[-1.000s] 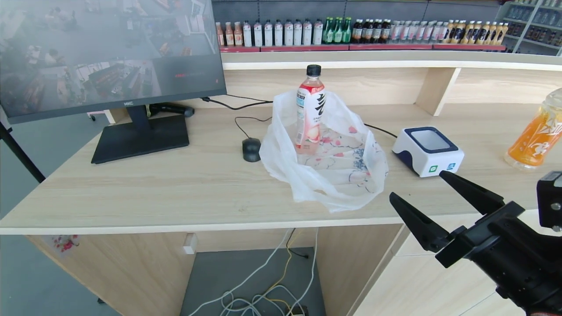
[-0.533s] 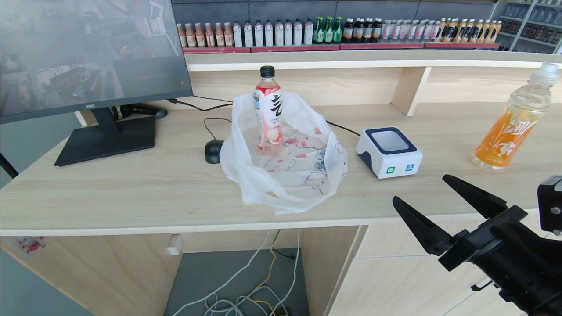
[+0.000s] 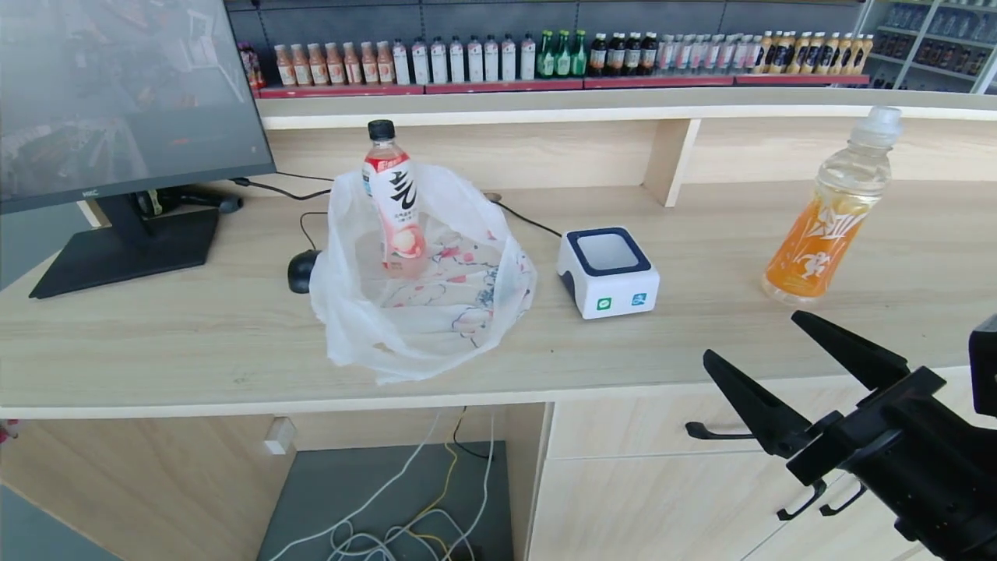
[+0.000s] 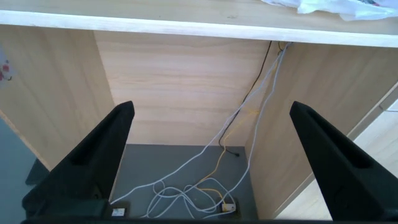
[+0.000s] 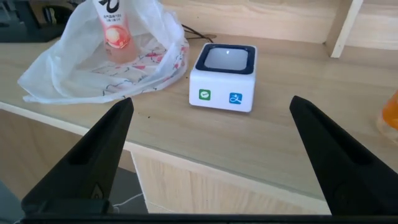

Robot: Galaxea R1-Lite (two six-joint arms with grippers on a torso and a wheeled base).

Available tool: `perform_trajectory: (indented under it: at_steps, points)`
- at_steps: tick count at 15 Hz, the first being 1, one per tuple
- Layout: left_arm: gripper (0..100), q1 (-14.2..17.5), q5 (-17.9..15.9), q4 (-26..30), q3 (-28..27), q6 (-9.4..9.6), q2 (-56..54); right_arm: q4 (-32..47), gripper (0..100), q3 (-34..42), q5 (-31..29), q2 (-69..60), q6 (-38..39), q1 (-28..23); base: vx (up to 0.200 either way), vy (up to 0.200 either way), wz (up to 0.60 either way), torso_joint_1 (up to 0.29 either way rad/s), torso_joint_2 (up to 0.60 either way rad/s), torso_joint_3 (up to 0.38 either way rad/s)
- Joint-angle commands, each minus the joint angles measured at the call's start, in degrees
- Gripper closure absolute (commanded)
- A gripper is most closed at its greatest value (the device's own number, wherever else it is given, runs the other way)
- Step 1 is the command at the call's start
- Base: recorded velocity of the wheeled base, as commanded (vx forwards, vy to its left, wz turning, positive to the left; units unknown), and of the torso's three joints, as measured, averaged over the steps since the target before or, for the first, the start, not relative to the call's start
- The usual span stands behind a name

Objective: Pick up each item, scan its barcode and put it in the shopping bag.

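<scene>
A pale wood-grain bench point(image 3: 195, 343) runs across a shop, with a raised ledge at its back and a shelf point(image 3: 545, 78) lined with drink bottles beyond. The right tool point(image 3: 749, 335) hangs in front of the bench's front edge, its jaws spread wide and empty. Straight ahead of it sits one white scanner point(image 3: 607, 273), window facing up. Ahead and to its right stands one orange bottle point(image 3: 826, 218), upright with its cap on top, alone on the bench. Ahead and to its left lies one white shopping bag point(image 3: 358, 319), mouth open upward, with one pink bottle point(image 3: 393, 210) standing inside, its long axis vertical: two bottles on the bench in all. Farther left are one mouse point(image 3: 300, 271) and one monitor point(image 3: 117, 93). The left tool point(image 4: 211, 106), also wide open and holding nothing, sits below the bench top, facing the recess where loose cables point(image 4: 199, 193) lie on the floor.
</scene>
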Motion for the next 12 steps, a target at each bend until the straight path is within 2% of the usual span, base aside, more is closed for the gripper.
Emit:
perform_trajectory:
  at_steps: [1, 12]
  points:
    - [0, 0.0, 0.0, 0.0, 0.0, -0.05, 0.0, -0.1, 0, 1.1, 0.0, -1.4, 0.0, 0.0, 0.000, -0.200, 0.00, 0.002, 0.00, 0.002]
    - [0, 0.0, 0.1, -0.1, 0.0, -0.05, 0.0, -0.1, 0, 3.5, 0.0, -2.5, 0.0, -0.4, 0.000, -0.200, 0.00, 0.002, 0.00, 0.004]
